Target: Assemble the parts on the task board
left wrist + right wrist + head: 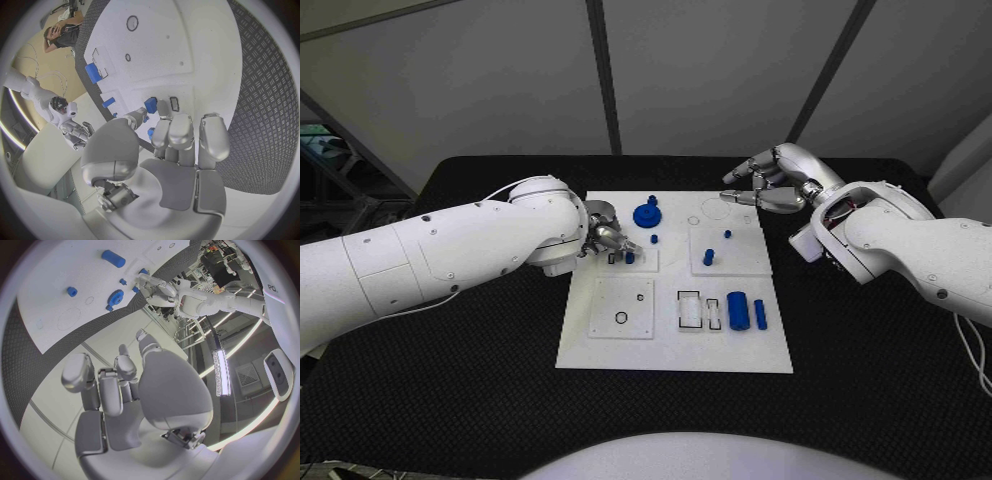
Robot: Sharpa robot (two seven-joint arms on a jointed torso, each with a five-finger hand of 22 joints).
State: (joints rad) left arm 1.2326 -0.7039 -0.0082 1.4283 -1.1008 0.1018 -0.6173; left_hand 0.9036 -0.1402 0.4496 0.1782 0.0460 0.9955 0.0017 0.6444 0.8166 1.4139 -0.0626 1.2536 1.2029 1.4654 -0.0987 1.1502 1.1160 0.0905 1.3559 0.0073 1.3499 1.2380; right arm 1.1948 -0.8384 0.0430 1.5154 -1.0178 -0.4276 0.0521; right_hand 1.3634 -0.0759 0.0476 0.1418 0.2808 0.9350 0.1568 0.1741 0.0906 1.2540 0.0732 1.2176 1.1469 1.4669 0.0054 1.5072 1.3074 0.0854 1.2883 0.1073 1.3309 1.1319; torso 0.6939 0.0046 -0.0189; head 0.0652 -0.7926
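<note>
The white task board point(675, 345) lies mid-table. My left hand point(607, 238) is low over its left part, thumb and fingers apart above a small blue block point(150, 105) beside a small rectangular slot point(174, 104). A blue gear point(646, 213) stands just beyond that hand. My right hand point(769, 180) hovers above the board's far right corner, fingers loosely bent and apart, holding nothing. Two blue pegs point(707, 257) stand in the right upper panel. Two blue cylinders point(737, 313) lie in the near right area, next to a white piece point(688, 310).
A black ring point(620, 318) lies on the near left panel. Black table point(877, 380) surrounds the board, with free room near and to both sides. The right wrist view has the gear point(115, 296) and a cylinder point(113, 258) on the board point(56, 270).
</note>
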